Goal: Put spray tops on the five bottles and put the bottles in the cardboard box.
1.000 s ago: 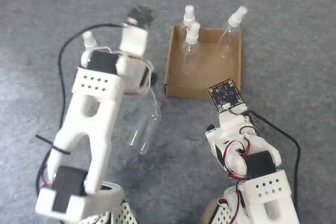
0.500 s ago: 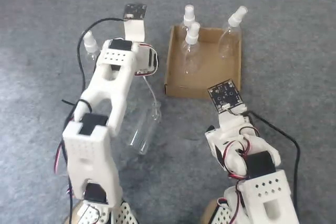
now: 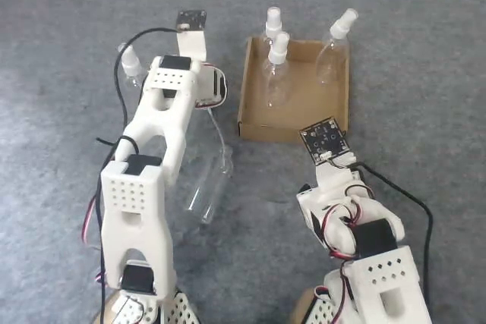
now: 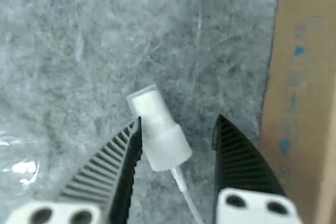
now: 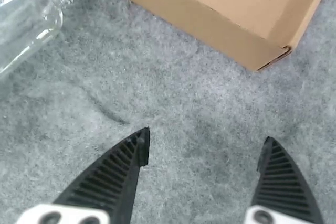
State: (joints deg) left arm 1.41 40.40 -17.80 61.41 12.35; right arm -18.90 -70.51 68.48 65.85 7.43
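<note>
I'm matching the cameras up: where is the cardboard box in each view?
High view: cardboard box upper centre, capped bottles inside.
Left wrist view: its wall beside the loose spray top.
Right wrist view: its corner, near the capless bottle.
Shared landmark: that capless bottle, lying before the box in high view.

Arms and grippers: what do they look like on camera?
The left arm and right arm are white plastic with grids of small holes, black motors, and black and red cables. The left gripper and right gripper have black, ridged, pointed fingers.
</note>
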